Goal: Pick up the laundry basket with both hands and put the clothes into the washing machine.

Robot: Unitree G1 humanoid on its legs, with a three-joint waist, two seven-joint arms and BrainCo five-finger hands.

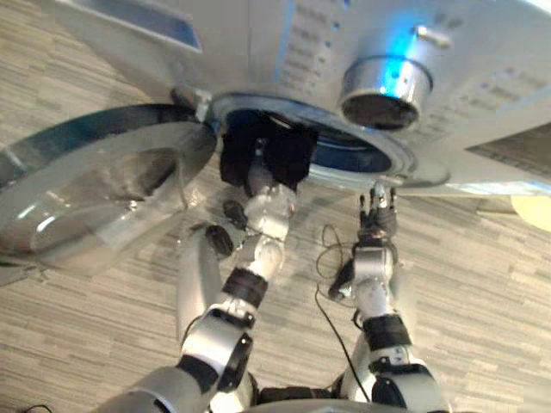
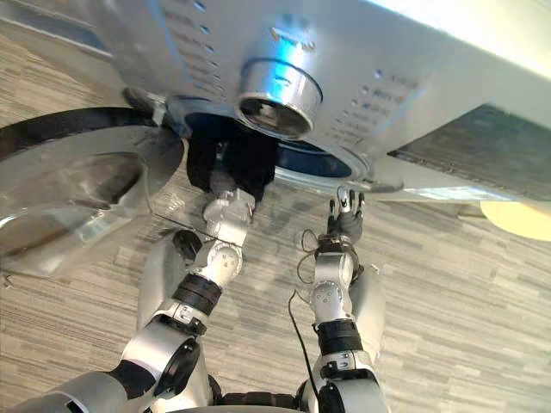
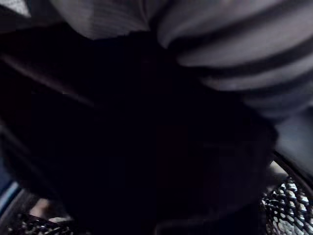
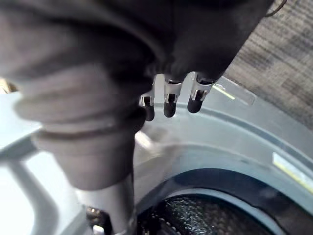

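Though one dark garment hides the left hand's fingers beyond telling, the right hand's are straight.

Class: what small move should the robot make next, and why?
Probably push the left hand deeper. The dark cloth around it hangs at the washer's opening, not yet fully inside the drum.

The washing machine is silver-grey, its knob chrome. The clothes are black. The floor shows grey wood-grain planks.
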